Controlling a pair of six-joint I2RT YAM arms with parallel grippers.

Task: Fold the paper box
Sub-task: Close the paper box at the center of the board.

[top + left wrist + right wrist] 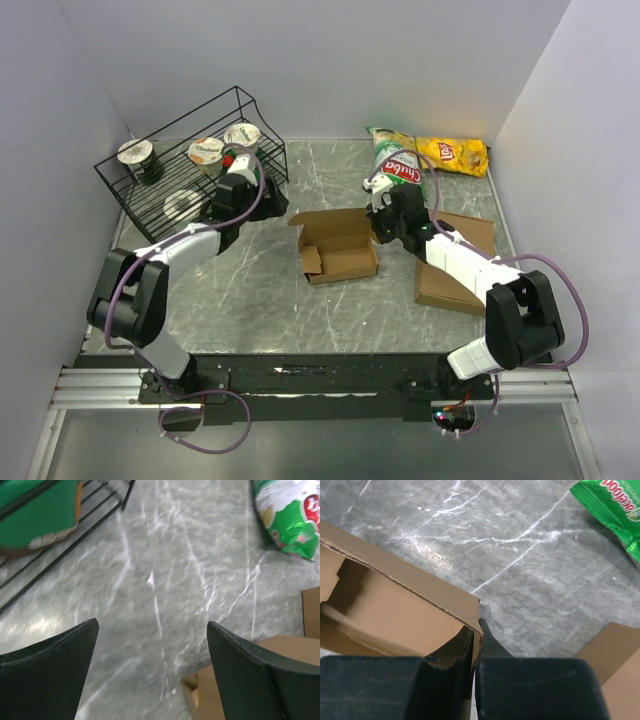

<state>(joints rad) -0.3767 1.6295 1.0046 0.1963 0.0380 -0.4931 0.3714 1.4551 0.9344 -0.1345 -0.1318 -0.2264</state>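
Paper box [340, 248], thin creased brown kraft with notched flaps, sits half-formed mid-desk [260, 290], whose top is grey and marbled. Right pincer [476, 630] pinches its right wall at the corner; left pincer [152, 630] gapes wide, empty. Behind lie a yellow Lay's bag [455, 152] and a glossy green bag [395, 160].

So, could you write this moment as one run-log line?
phase: folding | brown kraft cardboard paper box: partly formed, on grey marble table | right gripper: shut on its wall | left gripper: open, empty
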